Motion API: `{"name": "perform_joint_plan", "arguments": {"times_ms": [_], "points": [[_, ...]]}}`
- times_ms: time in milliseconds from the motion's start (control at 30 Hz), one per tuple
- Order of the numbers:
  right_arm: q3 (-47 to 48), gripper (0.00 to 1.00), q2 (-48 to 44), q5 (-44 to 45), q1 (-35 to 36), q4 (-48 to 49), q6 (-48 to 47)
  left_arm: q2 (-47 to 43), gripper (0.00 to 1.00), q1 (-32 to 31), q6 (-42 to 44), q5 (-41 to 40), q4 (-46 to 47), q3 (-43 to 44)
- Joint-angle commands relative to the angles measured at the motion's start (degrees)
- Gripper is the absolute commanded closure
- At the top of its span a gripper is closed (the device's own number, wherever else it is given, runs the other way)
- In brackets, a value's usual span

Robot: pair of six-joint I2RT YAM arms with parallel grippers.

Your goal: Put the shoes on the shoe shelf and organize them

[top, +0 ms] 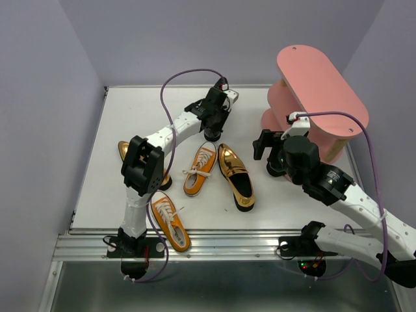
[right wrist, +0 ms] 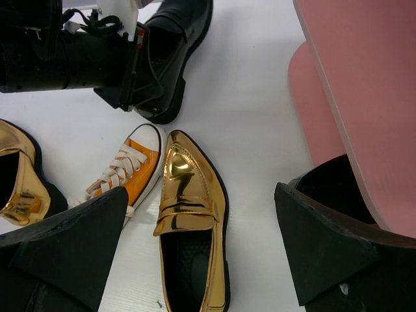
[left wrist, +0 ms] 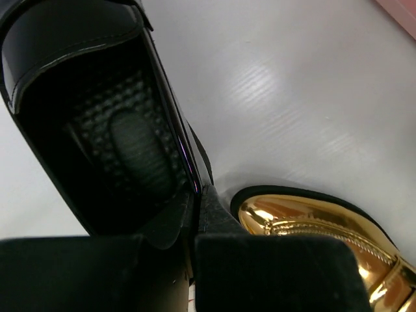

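My left gripper [top: 214,125] is shut on the side wall of a glossy black dress shoe [top: 212,134] at the back middle of the table. In the left wrist view the gripper [left wrist: 195,242] pinches the shoe [left wrist: 110,130] at its opening rim. My right gripper [top: 268,153] is open and empty, beside the second black shoe [top: 278,169] in front of the pink shelf [top: 320,91]. In the right wrist view its gripper [right wrist: 201,194] frames a gold loafer [right wrist: 192,214]; the black shoe [right wrist: 338,185] lies behind its right finger [right wrist: 325,253].
A gold loafer [top: 235,175] and an orange sneaker [top: 199,168] lie side by side mid-table. A second orange sneaker [top: 170,221] lies at the front edge. A second gold loafer [top: 123,151] is partly hidden behind my left arm.
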Motion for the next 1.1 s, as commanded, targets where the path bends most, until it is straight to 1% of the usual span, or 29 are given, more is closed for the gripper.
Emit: {"name": "perform_joint_plan", "arguments": {"times_ms": [0, 67, 267, 300, 333, 400, 433, 500, 533, 700, 800, 833, 867, 967, 1067], "points": [[-0.1, 0.00, -1.4, 1.6, 0.5, 1.0, 0.2, -4.8, 1.00, 0.2, 9.7, 9.2, 5.1, 0.6], [-0.1, 0.00, -1.5, 1.6, 0.5, 1.0, 0.2, -4.7, 1.00, -0.1, 9.9, 8.7, 5.0, 0.5], [0.1, 0.00, -1.3, 1.7, 0.5, 1.0, 0.2, -1.6, 1.00, 0.0, 11.0, 7.7, 1.0, 4.4], [0.1, 0.00, -1.3, 1.6, 0.5, 0.9, 0.2, -0.6, 0.95, 0.0, 11.0, 6.6, 0.6, 5.7], [0.1, 0.00, -1.3, 1.6, 0.5, 1.0, 0.2, 0.1, 0.71, 0.0, 10.7, 6.0, 0.1, 6.4], [0.3, 0.00, -1.4, 1.6, 0.5, 0.9, 0.1, 1.5, 0.53, 0.0, 10.3, 4.8, -1.1, 8.2], [0.3, 0.00, -1.4, 1.6, 0.5, 0.9, 0.1, 1.8, 0.35, 0.0, 10.1, 4.5, -1.4, 8.7], [0.5, 0.00, -1.4, 1.7, 0.5, 0.9, 0.0, 2.3, 0.26, -0.1, 9.3, 3.8, -1.9, 9.8], [0.5, 0.00, -1.4, 1.8, 0.5, 0.7, 0.0, 2.3, 0.24, 0.0, 8.9, 3.6, -2.0, 10.2], [0.7, 0.00, -0.9, 1.7, 0.5, 0.7, 0.0, 0.4, 0.25, 0.0, 3.2, 2.0, -0.5, 10.4], [0.8, 0.00, -0.6, 1.5, 0.5, 0.7, 0.0, -0.6, 0.30, -0.1, -0.5, 0.7, 0.7, 10.3], [0.8, 0.00, -0.5, 1.4, 0.5, 0.8, -0.1, -0.6, 0.31, -0.1, -3.3, 0.0, 0.9, 10.4], [0.9, 0.00, -0.3, 1.4, 0.5, 0.7, -0.1, -0.5, 0.31, -0.1, -4.3, -0.1, 0.9, 10.6], [1.0, 0.00, -0.3, 1.4, 0.5, 0.8, -0.1, 1.8, 0.31, -0.1, -9.2, -3.8, 1.1, 11.7], [0.9, 0.00, -0.6, 1.4, 0.5, 0.8, -0.1, 3.8, 0.31, -0.2, -12.0, -4.9, 0.9, 13.1]]}}
